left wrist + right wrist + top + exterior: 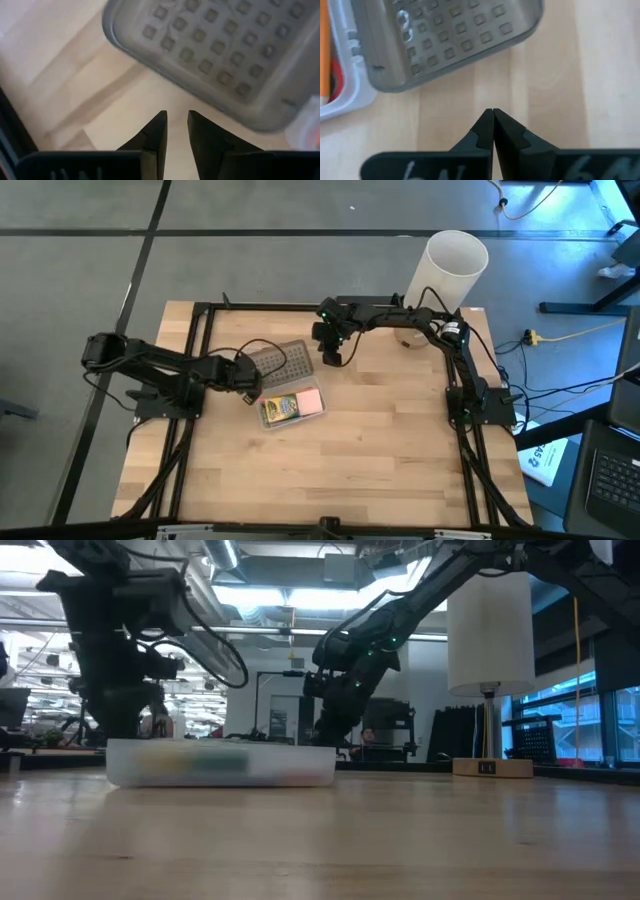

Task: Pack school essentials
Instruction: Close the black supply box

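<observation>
A clear plastic case [292, 407] lies open near the table's middle. Its grey dotted lid [283, 363] is folded back flat on the table on the far side. Inside the case I see a green-and-yellow crayon box [279, 409] and a pink pad [311, 401]. The right wrist view also shows an orange pencil [324, 45] and something red [337, 75] in it. My left gripper [247, 389] hovers at the case's left end, pointing down, a narrow gap between its fingers and nothing in it. My right gripper [332, 358] is shut, just right of the lid [445, 40], above bare wood.
A tall white cylinder [450, 268] stands at the table's far right corner on a small wooden base [490, 768]. Bare wood stretches across the near half of the table [330, 480]. Black frame rails run along the left and right edges.
</observation>
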Tool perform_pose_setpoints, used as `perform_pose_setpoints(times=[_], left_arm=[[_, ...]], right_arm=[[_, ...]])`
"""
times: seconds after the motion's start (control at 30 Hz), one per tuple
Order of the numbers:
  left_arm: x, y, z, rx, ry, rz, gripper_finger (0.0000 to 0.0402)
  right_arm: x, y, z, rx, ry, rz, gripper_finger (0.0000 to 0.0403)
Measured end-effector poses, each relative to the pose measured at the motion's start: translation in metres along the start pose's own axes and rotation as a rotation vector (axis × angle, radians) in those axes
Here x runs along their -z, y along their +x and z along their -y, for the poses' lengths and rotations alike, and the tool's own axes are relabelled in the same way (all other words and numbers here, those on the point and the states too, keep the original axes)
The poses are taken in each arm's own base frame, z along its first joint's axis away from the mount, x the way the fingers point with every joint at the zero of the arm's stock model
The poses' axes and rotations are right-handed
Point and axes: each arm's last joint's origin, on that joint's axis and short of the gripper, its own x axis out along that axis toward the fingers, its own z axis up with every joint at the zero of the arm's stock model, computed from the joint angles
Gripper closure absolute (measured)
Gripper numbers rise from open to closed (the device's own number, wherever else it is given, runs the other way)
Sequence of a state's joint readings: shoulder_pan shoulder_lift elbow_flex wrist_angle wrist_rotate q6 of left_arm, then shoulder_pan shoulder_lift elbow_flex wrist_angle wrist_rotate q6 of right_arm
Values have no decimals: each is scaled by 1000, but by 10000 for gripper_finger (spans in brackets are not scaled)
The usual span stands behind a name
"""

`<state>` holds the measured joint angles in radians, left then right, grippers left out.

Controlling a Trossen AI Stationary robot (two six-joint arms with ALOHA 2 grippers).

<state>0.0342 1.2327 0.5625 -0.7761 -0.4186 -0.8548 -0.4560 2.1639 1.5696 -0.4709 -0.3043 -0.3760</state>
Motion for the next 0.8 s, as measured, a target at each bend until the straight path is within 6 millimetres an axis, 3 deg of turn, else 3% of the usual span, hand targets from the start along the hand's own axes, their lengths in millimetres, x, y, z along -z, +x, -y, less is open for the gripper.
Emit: perform_pose_setpoints(times=[0.23,0.5,0.8], left_arm=[[-11,7,-6,-5,15,27,331],[-24,7,5,121,121,122,331],[-24,16,12,147,244,89,331]], right_arm=[[5,1,-6,-37,19,-63,389],[3,7,-29,-83,-9,-112,389],[7,8,-30,35,21,-200,389]])
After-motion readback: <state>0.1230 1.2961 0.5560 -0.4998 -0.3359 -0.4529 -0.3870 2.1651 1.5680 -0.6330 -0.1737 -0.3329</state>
